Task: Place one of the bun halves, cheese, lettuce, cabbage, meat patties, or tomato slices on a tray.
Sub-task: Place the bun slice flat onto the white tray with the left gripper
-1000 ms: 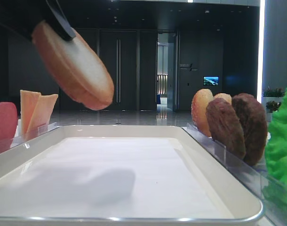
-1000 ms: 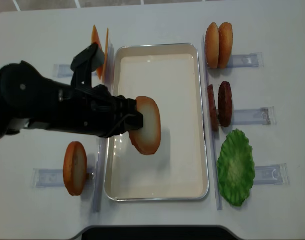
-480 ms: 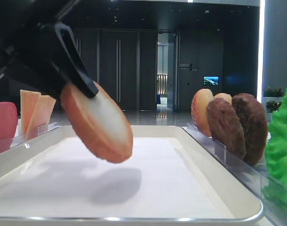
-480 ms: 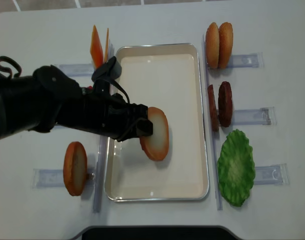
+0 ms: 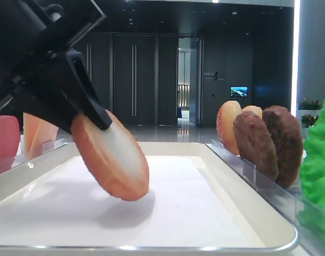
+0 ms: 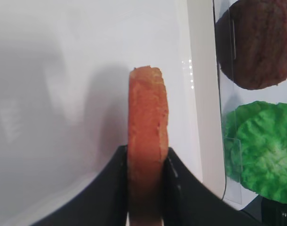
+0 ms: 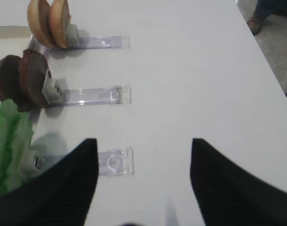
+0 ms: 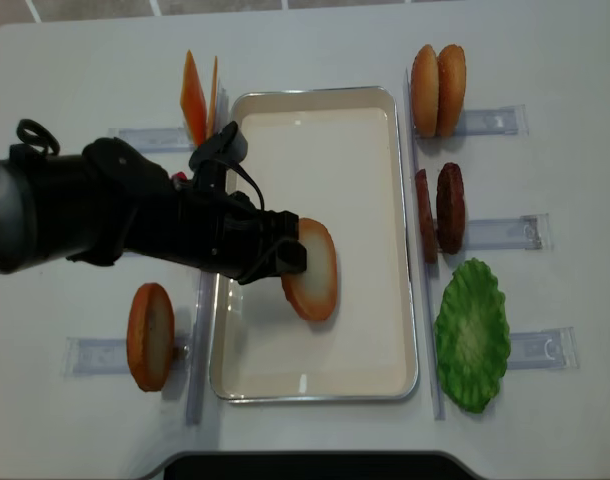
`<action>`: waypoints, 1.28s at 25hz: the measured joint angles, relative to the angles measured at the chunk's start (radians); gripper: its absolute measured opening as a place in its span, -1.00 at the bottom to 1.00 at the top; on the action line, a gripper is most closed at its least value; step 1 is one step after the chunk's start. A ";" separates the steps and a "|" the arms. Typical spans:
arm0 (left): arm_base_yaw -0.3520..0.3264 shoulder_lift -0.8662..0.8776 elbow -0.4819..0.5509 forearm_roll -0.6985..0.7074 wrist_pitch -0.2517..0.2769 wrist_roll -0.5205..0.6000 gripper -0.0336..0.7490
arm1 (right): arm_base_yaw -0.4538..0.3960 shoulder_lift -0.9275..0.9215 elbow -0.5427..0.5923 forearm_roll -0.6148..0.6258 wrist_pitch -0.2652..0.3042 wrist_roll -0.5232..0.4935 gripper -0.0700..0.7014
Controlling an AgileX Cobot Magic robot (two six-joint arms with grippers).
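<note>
My left gripper (image 8: pixel 290 258) is shut on a bun half (image 8: pixel 313 268), gripping it edge-on between both black fingers (image 6: pixel 120 181). The bun half (image 5: pixel 112 160) hangs tilted inside the white tray (image 8: pixel 315 92), and its lower edge is just above its shadow on the paper liner (image 5: pixel 194 208). In the left wrist view the bun half (image 6: pixel 147 117) stands upright over the tray (image 6: pixel 63 70), close to the right rim. My right gripper (image 7: pixel 142 143) is open above bare table, with nothing between its fingers.
Two buns (image 8: pixel 437 90), two meat patties (image 8: pixel 440 208) and the lettuce (image 8: pixel 472 335) stand in clear holders right of the tray. Cheese slices (image 8: pixel 197 100) stand at the back left. Another bun half (image 5: pixel 2 140) is at the near left. A clear holder (image 7: pixel 114 162) lies by my right gripper.
The left gripper has carried the bun half down from high above the tray and a little to the right, until its lower edge is just above the liner. The grip stays shut.
</note>
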 joint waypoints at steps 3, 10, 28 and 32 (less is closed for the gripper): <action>0.000 0.019 0.000 -0.073 0.006 0.087 -0.55 | 0.000 0.000 0.000 0.000 0.000 0.000 0.25; 0.000 0.082 0.000 -0.206 0.058 0.239 -0.56 | 0.000 0.000 0.000 0.000 0.000 0.000 0.25; 0.000 0.089 0.000 -0.214 0.056 0.264 -0.41 | 0.000 0.000 0.000 0.000 0.000 0.000 0.25; 0.001 0.089 0.000 -0.174 0.055 0.224 0.04 | 0.000 0.000 0.000 0.000 0.000 0.000 0.25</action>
